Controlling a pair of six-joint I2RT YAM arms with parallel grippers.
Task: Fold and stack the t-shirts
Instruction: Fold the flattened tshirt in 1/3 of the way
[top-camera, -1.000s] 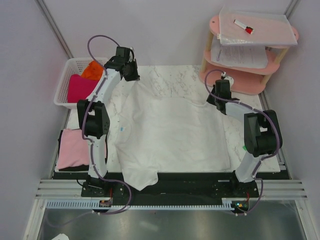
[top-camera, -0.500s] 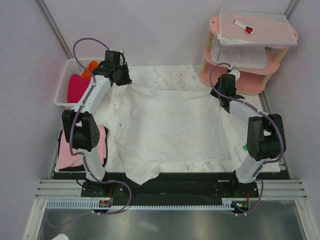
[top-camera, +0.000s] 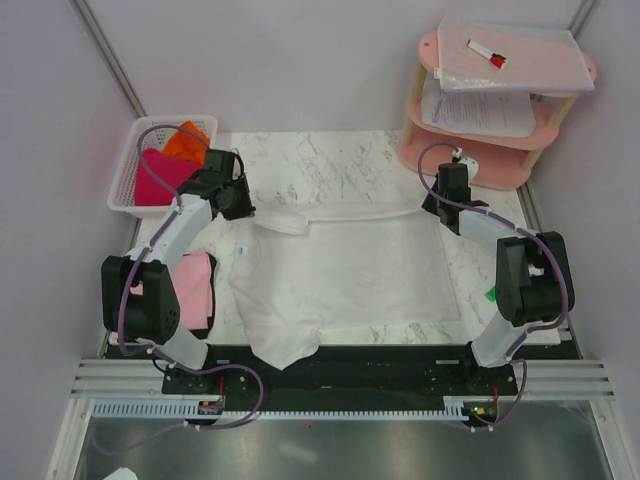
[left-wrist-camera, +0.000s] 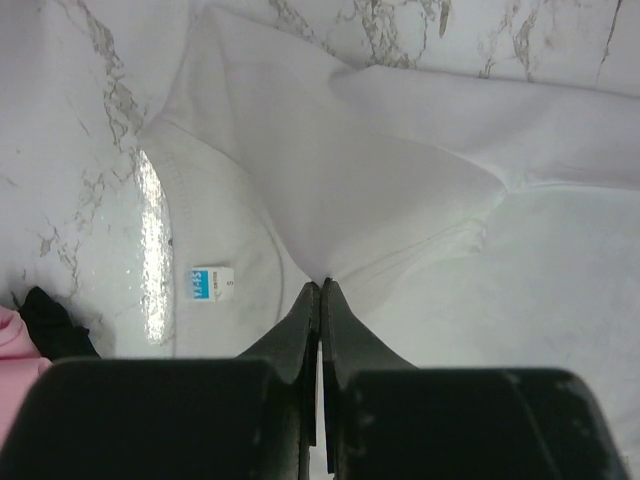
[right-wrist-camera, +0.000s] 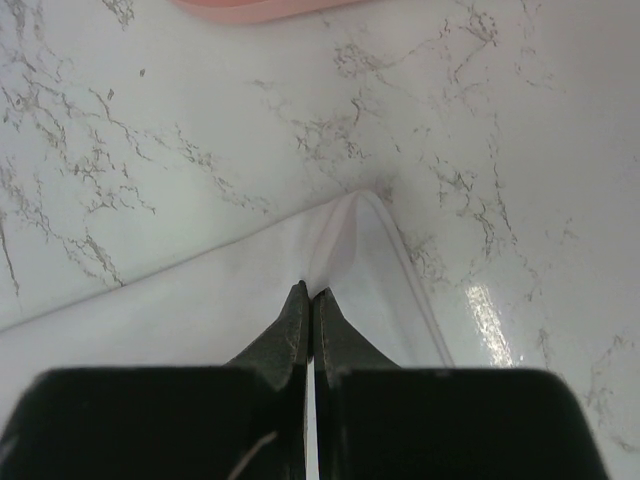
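The white t-shirt (top-camera: 345, 270) lies spread on the marble table, one sleeve hanging over the near edge. My left gripper (top-camera: 240, 206) is shut on a pinched fold of it near the collar (left-wrist-camera: 321, 285); the blue size tag (left-wrist-camera: 211, 282) shows beside it. My right gripper (top-camera: 441, 207) is shut on the shirt's far right corner (right-wrist-camera: 311, 293), low over the table. A narrow strip of cloth runs between the two grippers along the far edge. A folded pale pink t-shirt (top-camera: 192, 285) lies at the left. Magenta (top-camera: 163, 170) and orange (top-camera: 190, 137) t-shirts sit in the basket.
The white lattice basket (top-camera: 126, 180) stands at the far left corner. A pink three-tier shelf (top-camera: 470, 160) with paper sheets (top-camera: 478, 110) and a marker stands at the far right, close behind my right gripper. Bare marble (top-camera: 330, 160) lies behind the shirt.
My left gripper has come nearer and lower with the shirt's far left edge, laying it down. The right gripper has shifted slightly nearer. The far edge now lies straight as a folded strip.
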